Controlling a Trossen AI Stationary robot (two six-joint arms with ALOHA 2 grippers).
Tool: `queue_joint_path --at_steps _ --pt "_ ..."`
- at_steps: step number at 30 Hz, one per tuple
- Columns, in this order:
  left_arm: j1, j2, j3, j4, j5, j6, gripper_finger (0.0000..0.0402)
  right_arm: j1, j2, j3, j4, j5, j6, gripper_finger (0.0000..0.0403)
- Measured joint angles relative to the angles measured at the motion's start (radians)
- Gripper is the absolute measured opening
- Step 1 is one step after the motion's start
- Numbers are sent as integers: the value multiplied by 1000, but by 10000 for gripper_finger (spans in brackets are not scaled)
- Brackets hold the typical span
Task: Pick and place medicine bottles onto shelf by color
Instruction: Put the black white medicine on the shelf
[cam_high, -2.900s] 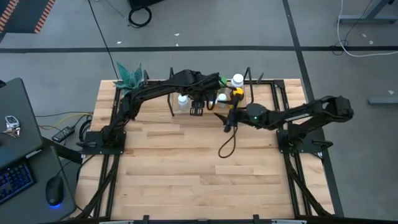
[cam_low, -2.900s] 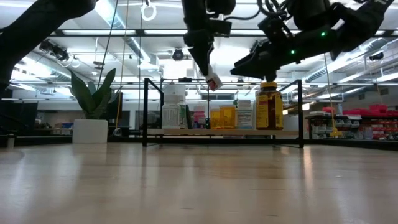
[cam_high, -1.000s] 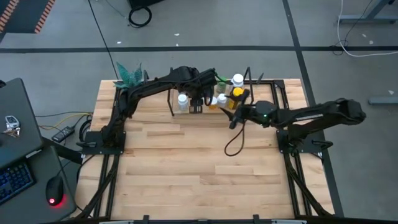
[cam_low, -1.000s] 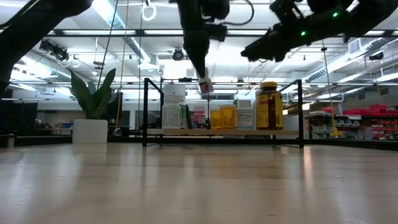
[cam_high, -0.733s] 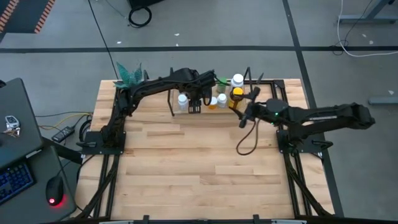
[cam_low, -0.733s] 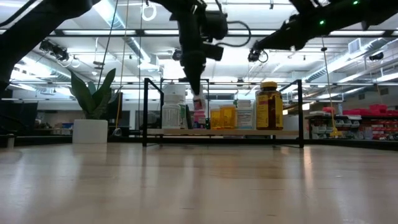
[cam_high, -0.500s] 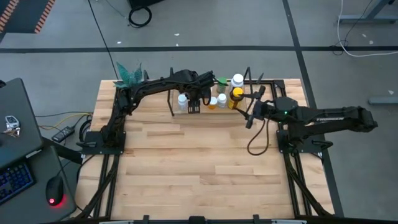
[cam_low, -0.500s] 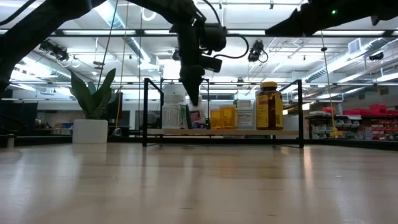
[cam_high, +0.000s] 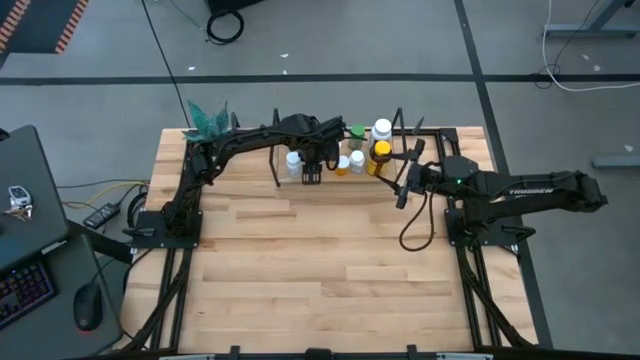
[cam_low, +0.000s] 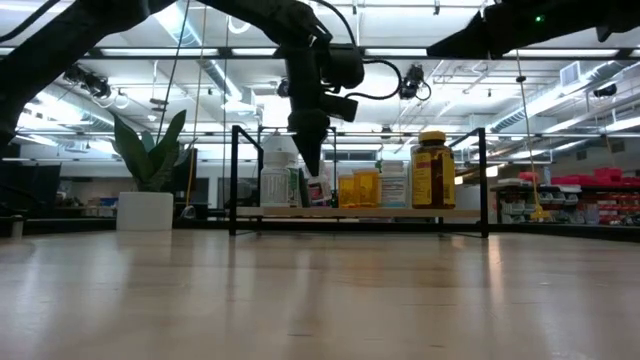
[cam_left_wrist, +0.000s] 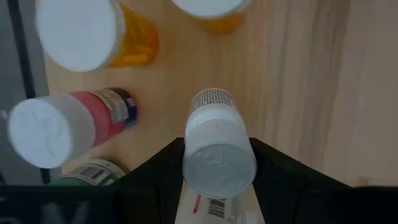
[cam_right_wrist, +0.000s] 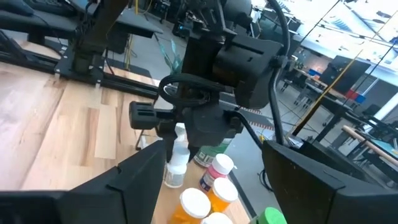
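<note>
My left gripper (cam_high: 313, 170) reaches over the shelf (cam_high: 425, 150) and points down, shut on a small white bottle with a red-marked label (cam_low: 318, 192). The shelf's light-wood board (cam_low: 400, 212) carries several bottles: a white one (cam_high: 293, 160), orange ones (cam_left_wrist: 87, 37), a pink one (cam_left_wrist: 62, 124), a green-capped one (cam_high: 356, 131) and a large amber one with a yellow cap (cam_low: 433, 170). My right gripper (cam_high: 402, 186) hangs open and empty in the air to the right of the shelf's front. My left gripper pinches the small white bottle's top end (cam_left_wrist: 194, 163) between its two fingers, one finger (cam_left_wrist: 165, 165) on each side. The fingers come from above, pointing down. The bottle hangs nearly upright below them, its lower end (cam_low: 318, 204) level with the shelf board; whether it rests there, I cannot tell.
Black wire uprights (cam_low: 234, 180) frame the shelf. A plant in a white pot (cam_low: 146, 205) stands at the table's far left corner. A black cable loop (cam_high: 415, 225) hangs under the right arm. The wooden tabletop (cam_high: 320, 270) lies bare in front of the shelf.
My left gripper has gone down toward the shelf board with the white bottle, which has turned from tilted to nearly upright, beside the pink bottle. My right gripper has drawn back toward the table's right edge, away from the amber bottle.
</note>
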Motion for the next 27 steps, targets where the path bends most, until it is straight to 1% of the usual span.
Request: queue_joint_path --at_steps 3,9,16,27 --pt "0 0 0 -29 25 -10 172 0 2 0 -1 0 3 275" --pt "-3 6 0 -69 38 -11 172 0 5 0 -1 -1 4 275" --pt "-10 17 0 -37 40 -9 172 0 5 0 -1 -7 4 275" --pt "-10 17 0 -38 40 2 172 0 5 0 0 -7 4 275"
